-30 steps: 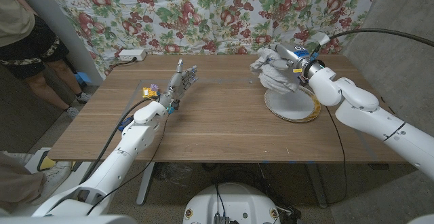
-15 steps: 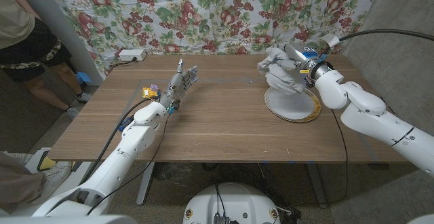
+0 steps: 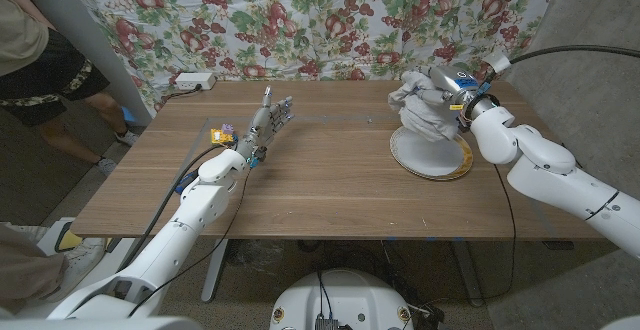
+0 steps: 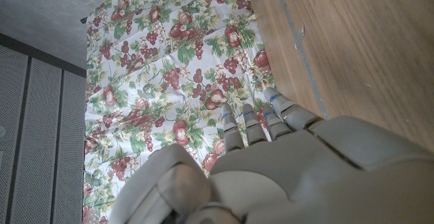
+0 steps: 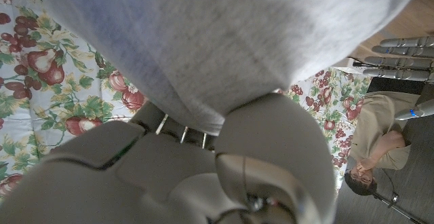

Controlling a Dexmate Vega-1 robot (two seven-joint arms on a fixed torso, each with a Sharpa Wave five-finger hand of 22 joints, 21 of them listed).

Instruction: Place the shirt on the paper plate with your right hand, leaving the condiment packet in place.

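Cloth of the shirt (image 3: 425, 120) hangs from our right hand (image 3: 452, 85) over the plate (image 3: 431, 155), fingers grasping it; released off-centre, it may slide onto the tabletop (image 3: 320, 180).

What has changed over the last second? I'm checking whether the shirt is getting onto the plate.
The right hand, gripping the shirt, carried it rightward until it hangs over the paper plate, its lower folds at the plate. The left hand and the condiment packet beside it stayed put.
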